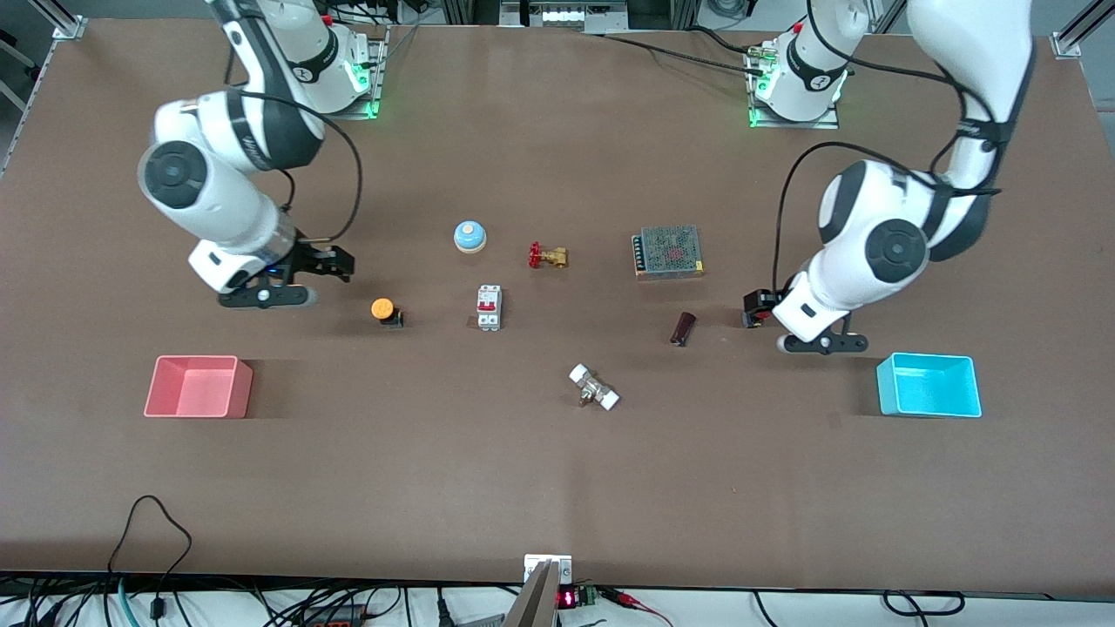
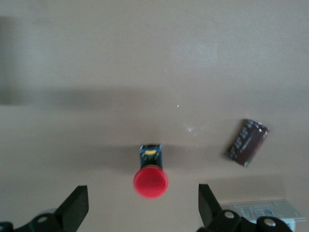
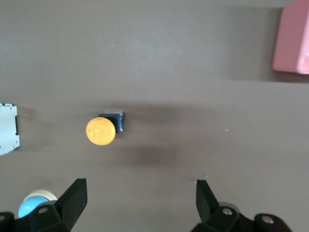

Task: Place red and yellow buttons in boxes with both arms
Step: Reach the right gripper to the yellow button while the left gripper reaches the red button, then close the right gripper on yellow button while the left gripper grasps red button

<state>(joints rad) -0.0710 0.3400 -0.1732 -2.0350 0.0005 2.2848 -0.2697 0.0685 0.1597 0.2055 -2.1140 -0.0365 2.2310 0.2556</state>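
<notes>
The red button (image 2: 150, 181) stands on the table, its cap below the open fingers of my left gripper (image 2: 142, 208). In the front view my left gripper (image 1: 756, 306) hangs low over it and hides most of it. The orange-yellow button (image 1: 383, 310) stands near the right arm's end, also seen in the right wrist view (image 3: 101, 131). My right gripper (image 1: 327, 261) is open and empty above the table beside it (image 3: 140, 200). The salmon-pink box (image 1: 199, 387) and the cyan box (image 1: 929, 385) are empty, one at each end of the table, nearer the front camera.
Mid-table stand a blue-and-white bell (image 1: 469, 236), a brass valve with a red handle (image 1: 547, 256), a white breaker (image 1: 489, 307), a metal power supply (image 1: 668, 252), a dark capacitor (image 1: 683, 329) and a white-ended fitting (image 1: 594, 387).
</notes>
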